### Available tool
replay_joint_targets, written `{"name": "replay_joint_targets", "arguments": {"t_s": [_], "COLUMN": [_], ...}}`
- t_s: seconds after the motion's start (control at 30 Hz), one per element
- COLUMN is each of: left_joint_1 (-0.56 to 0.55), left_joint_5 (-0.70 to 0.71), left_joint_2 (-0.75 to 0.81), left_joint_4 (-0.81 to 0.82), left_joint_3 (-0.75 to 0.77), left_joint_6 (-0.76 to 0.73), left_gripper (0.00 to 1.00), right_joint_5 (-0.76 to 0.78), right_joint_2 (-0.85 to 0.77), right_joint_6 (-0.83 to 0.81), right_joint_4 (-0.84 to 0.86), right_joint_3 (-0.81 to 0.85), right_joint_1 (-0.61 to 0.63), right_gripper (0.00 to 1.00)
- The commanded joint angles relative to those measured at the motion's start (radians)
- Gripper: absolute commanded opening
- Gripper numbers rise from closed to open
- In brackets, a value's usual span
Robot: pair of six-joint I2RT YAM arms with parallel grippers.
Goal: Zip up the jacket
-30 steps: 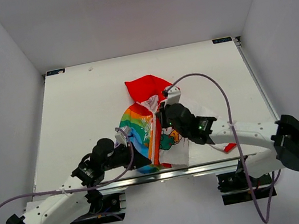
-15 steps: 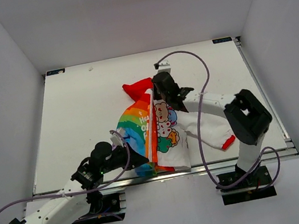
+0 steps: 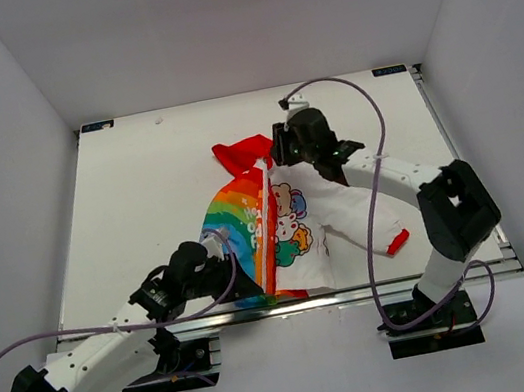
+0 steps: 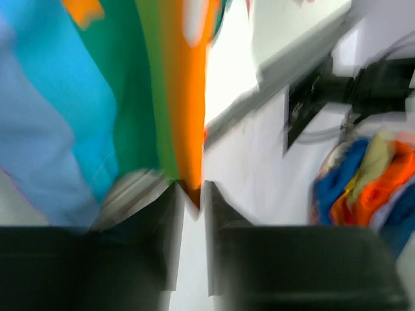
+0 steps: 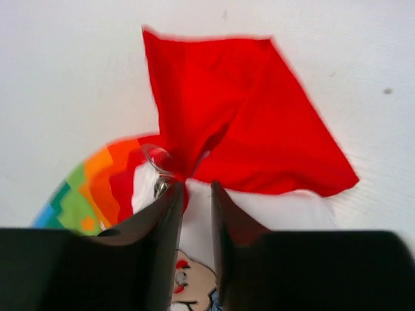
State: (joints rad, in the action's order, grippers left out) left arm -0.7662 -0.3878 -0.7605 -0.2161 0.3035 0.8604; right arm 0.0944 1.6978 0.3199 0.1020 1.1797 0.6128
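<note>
**Item 1, the jacket (image 3: 289, 232).** It is being shown lying flat on the white table (image 3: 140, 197), close to the near edge and slightly right of centre. The red hood (image 3: 242, 152) is being pointed away from the arm bases, and the hem is being shown at the near rail. A rainbow-striped panel is being displayed on one side of the zipper line (image 3: 269, 230), and a white panel with cartoon animals on the other. The two panels are being shown meeting along that line. The teeth are too small for the closure to be judged. One sleeve is being shown spread out sideways, ending in a red cuff (image 3: 395, 242).

**Item 2, the right gripper (image 5: 194, 189).** It is being held at the collar, just beneath the hood. Its jaws are being shown narrowly parted, with white fabric visible in the gap and nothing clamped. A metal zipper pull (image 5: 159, 186) is being seen just beside the outer face of one finger.

**Item 3, the left gripper (image 4: 192, 194).** It is being held at the hem, by the table's near edge. The wrist view is blurred. The jaws are being shown narrowly apart, and an orange point of the jacket's fabric is being seen dipping into the gap without filling it. Whether it is touching either finger cannot be told.

**Item 4, a heap of blue and orange cloth (image 4: 363, 181).** It is being glimpsed, blurred, beyond the table edge.
</note>
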Motion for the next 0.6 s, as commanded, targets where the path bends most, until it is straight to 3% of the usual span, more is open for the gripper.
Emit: {"name": "replay_joint_targets", "arguments": {"t_s": [0.0, 0.03, 0.07, 0.1, 0.3, 0.43, 0.53, 0.57], "left_joint_1": [-0.03, -0.03, -0.03, -0.028, -0.03, -0.027, 0.013, 0.071], "left_joint_5": [-0.09, -0.016, 0.031, 0.08, 0.561, 0.826, 1.034, 1.046], "left_joint_2": [-0.031, -0.036, -0.034, -0.03, -0.054, -0.216, -0.307, -0.312], "left_joint_4": [-0.26, -0.344, -0.345, -0.421, -0.613, -0.677, -0.71, -0.709], "left_joint_3": [0.125, 0.164, 0.207, 0.297, 0.577, 0.768, 0.842, 0.877], "left_joint_6": [-0.081, -0.09, -0.101, -0.119, -0.124, -0.109, -0.072, -0.08], "left_gripper": [0.47, 0.48, 0.54, 0.98, 0.98, 0.98, 0.98, 0.98], "right_joint_5": [0.012, 0.001, 0.005, 0.014, 0.162, 0.229, 0.328, 0.364], "right_joint_2": [-0.11, -0.145, -0.162, -0.176, -0.303, -0.427, -0.518, -0.538], "right_joint_6": [-0.057, -0.064, -0.061, -0.053, 0.005, 0.06, 0.084, 0.091], "right_joint_4": [0.05, 0.022, -0.01, -0.043, -0.28, -0.39, -0.464, -0.496], "right_joint_3": [0.032, 0.035, 0.041, 0.049, 0.106, 0.064, -0.001, -0.006], "right_joint_1": [-0.05, -0.05, -0.05, -0.05, -0.067, -0.117, -0.154, -0.156], "right_gripper": [0.47, 0.7, 0.84, 0.89, 0.89, 0.89, 0.89, 0.89]}}
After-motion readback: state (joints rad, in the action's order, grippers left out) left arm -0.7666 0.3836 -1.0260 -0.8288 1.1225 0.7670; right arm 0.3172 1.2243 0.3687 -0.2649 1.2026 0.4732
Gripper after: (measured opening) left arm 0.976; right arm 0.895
